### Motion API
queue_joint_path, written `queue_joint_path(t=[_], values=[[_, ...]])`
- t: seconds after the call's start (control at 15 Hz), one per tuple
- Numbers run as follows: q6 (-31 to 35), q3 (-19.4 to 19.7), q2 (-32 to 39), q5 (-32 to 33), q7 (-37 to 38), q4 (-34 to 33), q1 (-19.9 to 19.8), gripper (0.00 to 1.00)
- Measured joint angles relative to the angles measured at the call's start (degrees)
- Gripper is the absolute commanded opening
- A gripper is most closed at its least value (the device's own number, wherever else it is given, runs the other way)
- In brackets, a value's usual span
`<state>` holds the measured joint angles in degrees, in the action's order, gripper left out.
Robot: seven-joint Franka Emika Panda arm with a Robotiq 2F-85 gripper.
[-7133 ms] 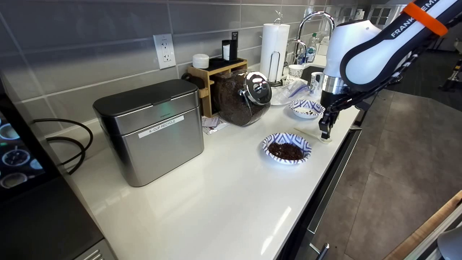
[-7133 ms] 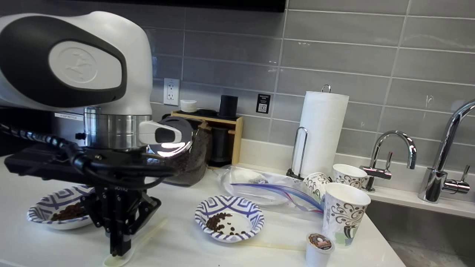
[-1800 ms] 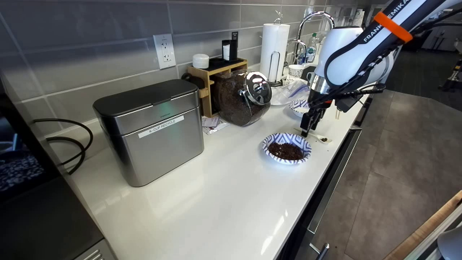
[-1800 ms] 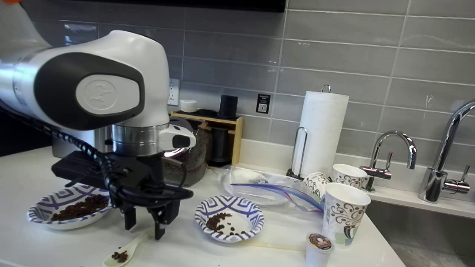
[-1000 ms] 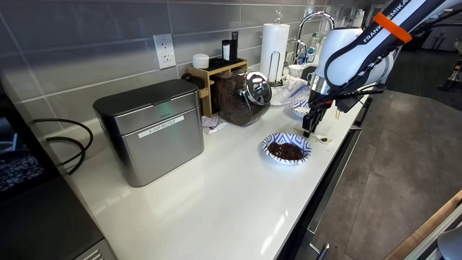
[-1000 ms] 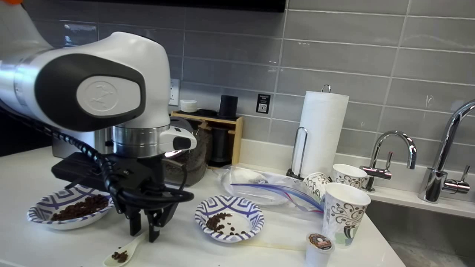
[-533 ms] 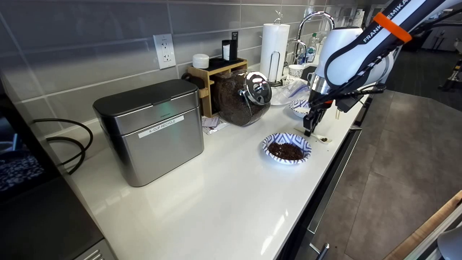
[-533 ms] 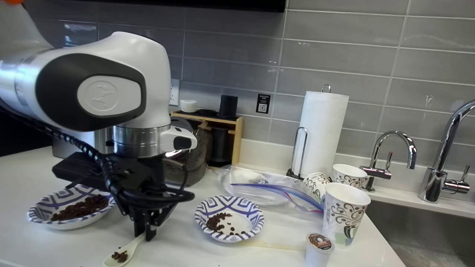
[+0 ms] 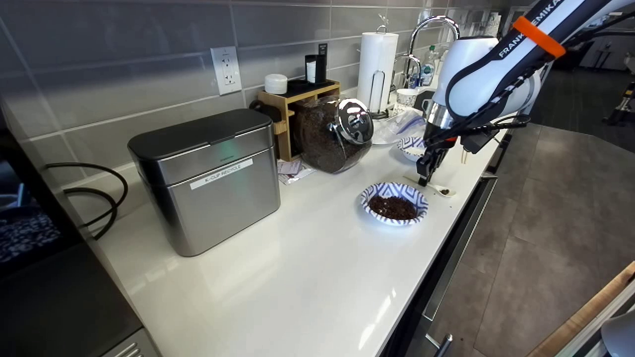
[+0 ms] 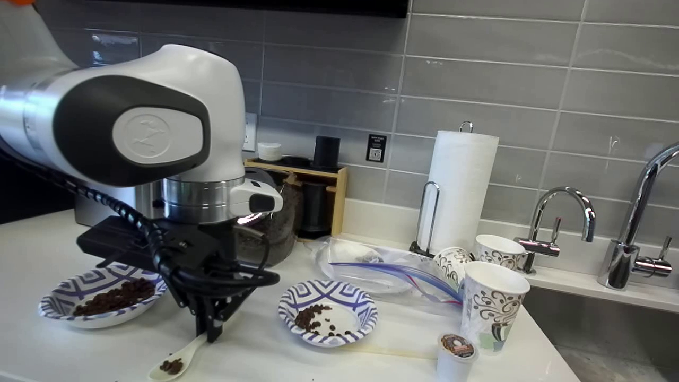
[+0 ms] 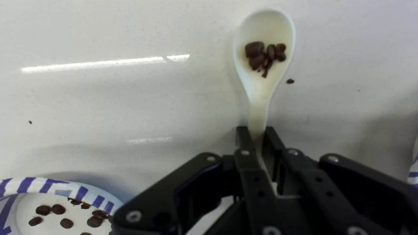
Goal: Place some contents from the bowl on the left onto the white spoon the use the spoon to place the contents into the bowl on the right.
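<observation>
Pointing lengthwise away from gripper (image 11: pixel 256 133), white spoon (image 11: pixel 261 86), scoop (image 11: pixel 266 29) outermost

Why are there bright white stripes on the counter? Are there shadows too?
In the wrist view, the stripes look like light bouncing off the shiny counter, left of the spoon; also there, a soft shadow beside the lower-left bowl; in an exterior view, more glare near the counter's edge.

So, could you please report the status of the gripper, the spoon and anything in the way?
Gripper shut on white spoon, by the handle. Dark bits lying in it. Stray bit beside it on counter; nothing seen blocking.
</observation>
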<state>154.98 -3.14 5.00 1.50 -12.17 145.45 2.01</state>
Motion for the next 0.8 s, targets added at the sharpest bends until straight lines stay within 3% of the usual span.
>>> queue_joint_path(t=[0.07, 0.8], values=[[0.0, 0.0, 0.0, 0.0, 0.0, 0.0, 0.0, 0.03], [-0.4, 0.0, 0.0, -1.4, -1.4, -0.1, -0.1, 0.03]])
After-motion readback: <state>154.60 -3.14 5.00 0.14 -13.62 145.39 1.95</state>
